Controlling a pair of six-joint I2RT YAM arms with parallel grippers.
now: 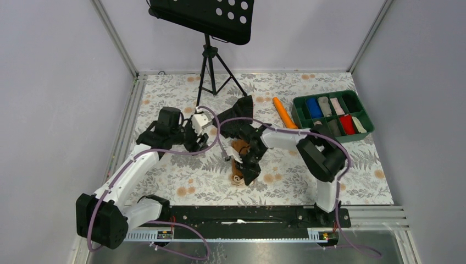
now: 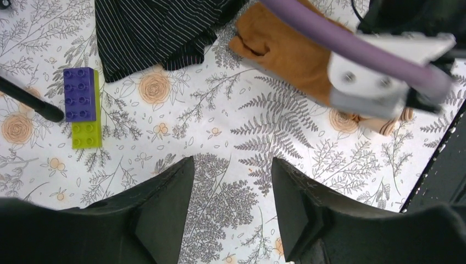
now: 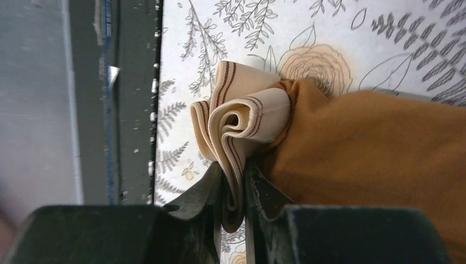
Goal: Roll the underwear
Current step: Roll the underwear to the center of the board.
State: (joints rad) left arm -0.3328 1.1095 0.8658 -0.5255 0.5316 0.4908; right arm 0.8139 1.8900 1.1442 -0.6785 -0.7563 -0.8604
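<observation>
The underwear is a caramel-brown garment lying in the middle of the table, its pale beige waistband bunched into a curl at its near end. My right gripper is shut on the folded waistband; in the top view it sits at the garment's near end. My left gripper is open and empty over bare tablecloth, left of the underwear. In the top view the left gripper is just left of the garment.
A black striped garment lies behind the underwear. A purple and green brick stack lies left. An orange cylinder and a green tray of rolled garments are back right. A tripod stands at the back.
</observation>
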